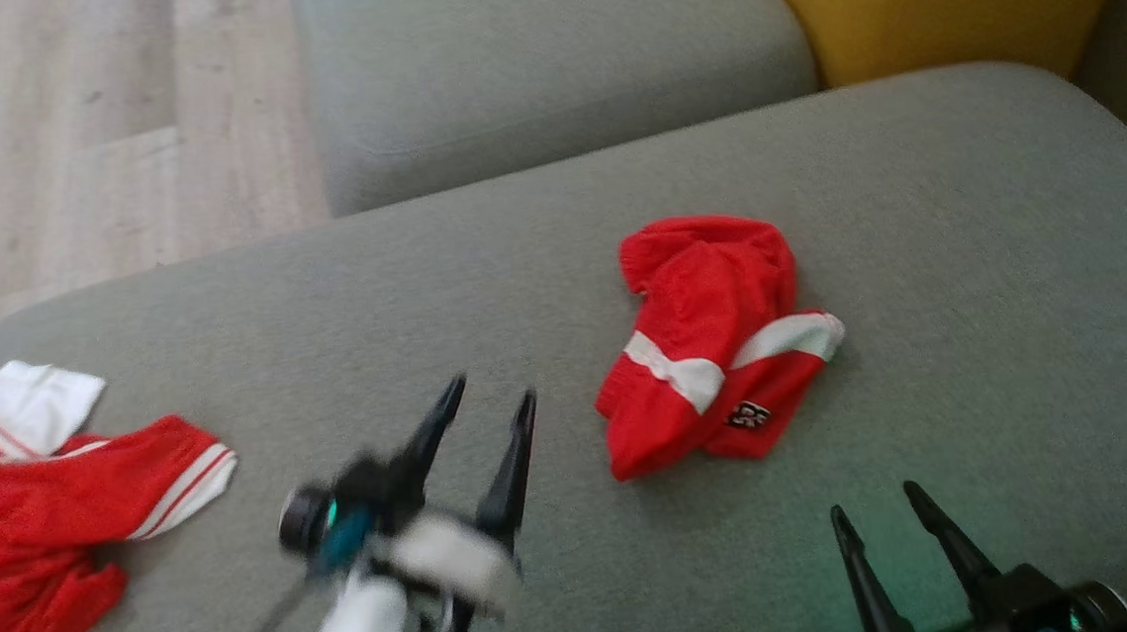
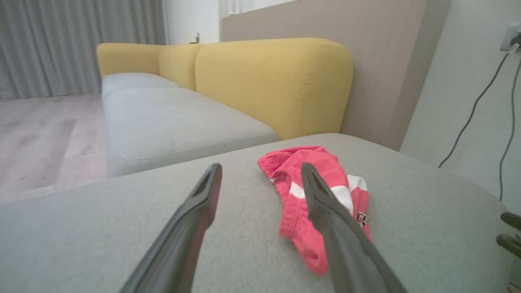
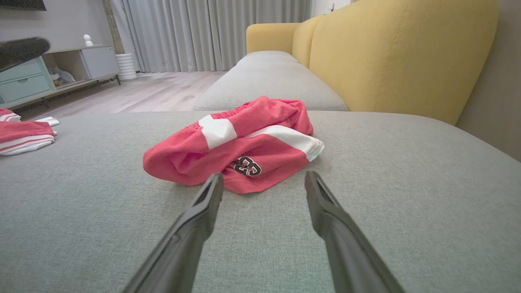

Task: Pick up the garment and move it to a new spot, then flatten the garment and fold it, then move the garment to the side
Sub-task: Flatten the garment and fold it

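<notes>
Grey cushion (image 1: 964,228) bears red garment (image 1: 709,345) ahead of spread left claw (image 1: 493,388) and spread right claw (image 1: 874,499).

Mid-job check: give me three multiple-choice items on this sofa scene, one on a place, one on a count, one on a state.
1. Where does the crumpled red garment lie? A. on the wooden floor B. on the grey cushion C. on the yellow backrest
2. How many red-and-white garments lie on that cushion? A. one B. two C. four
3. How do the left gripper and right gripper stand? A. both open, empty B. both shut on cloth C. left shut, right open
1 B: grey fabric lies under it. 2 B: a second garment lies at the cushion's left end. 3 A: both stand spread wide, nothing between them.
</notes>
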Controlling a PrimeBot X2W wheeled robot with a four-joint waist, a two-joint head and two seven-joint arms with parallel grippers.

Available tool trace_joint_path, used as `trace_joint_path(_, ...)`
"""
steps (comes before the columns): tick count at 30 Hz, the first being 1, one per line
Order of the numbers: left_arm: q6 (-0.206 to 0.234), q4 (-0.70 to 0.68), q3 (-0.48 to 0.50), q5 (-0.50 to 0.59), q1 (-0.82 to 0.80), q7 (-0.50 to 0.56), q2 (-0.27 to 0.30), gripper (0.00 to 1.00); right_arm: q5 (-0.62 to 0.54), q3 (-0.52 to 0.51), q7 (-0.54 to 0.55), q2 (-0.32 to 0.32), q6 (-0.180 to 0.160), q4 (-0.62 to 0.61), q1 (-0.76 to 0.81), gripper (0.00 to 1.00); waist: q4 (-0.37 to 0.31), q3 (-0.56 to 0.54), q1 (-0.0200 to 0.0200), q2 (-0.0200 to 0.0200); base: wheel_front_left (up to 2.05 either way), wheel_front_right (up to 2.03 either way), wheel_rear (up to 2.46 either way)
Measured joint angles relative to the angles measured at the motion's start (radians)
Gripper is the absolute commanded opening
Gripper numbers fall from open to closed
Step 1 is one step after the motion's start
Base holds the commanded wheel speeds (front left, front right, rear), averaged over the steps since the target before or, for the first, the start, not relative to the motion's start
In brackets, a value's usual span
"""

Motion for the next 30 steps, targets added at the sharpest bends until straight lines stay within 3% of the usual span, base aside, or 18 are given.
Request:
trace_joint_path(4, -0.021, 0.085, -0.057, -0.180, -0.193, 0.202, -0.002, 1.00, -0.001, 0.032, 0.000, 0.000, 0.000, 0.000, -0.020, 1.00, -0.049, 0.025, 0.0000, 0.0000, 0.00, 0.00, 0.00)
trace_joint_path(6, -0.021, 0.099, -0.136, -0.296, -0.275, 0.328, 0.008, 1.00, -0.001, 0.046, 0.000, 0.000, 0.000, 0.001, -0.035, 1.00, -0.076, 0.036, 0.0000, 0.0000, 0.00, 0.00, 0.00)
trace_joint_path(11, -0.029, 0.103, -0.290, -0.547, -0.397, 0.562, 0.077, 1.00, -0.001, 0.067, 0.000, -0.001, 0.000, 0.003, -0.062, 1.00, -0.139, 0.062, 0.0000, 0.0000, 0.00, 0.00, 0.00)
trace_joint_path(16, -0.029, 0.181, -0.329, -0.651, -0.474, 0.603, 0.152, 1.00, -0.001, 0.097, 0.000, -0.002, 0.000, 0.011, -0.082, 1.00, -0.195, 0.093, 0.0000, 0.0000, 0.00, 0.00, 0.00)
trace_joint_path(23, -0.029, 0.276, -0.385, -0.766, -0.543, 0.663, 0.172, 1.00, 0.008, 0.113, 0.000, -0.006, 0.000, 0.013, -0.119, 1.00, -0.261, 0.132, -0.0001, 0.0000, 0.00, 0.00, 0.00)
trace_joint_path(30, -0.029, 0.350, -0.434, -0.807, -0.598, 0.662, 0.204, 1.00, 0.010, 0.127, 0.000, -0.006, 0.000, 0.014, -0.124, 1.00, -0.301, 0.173, 0.0000, 0.0000, 0.00, 0.00, 0.00)
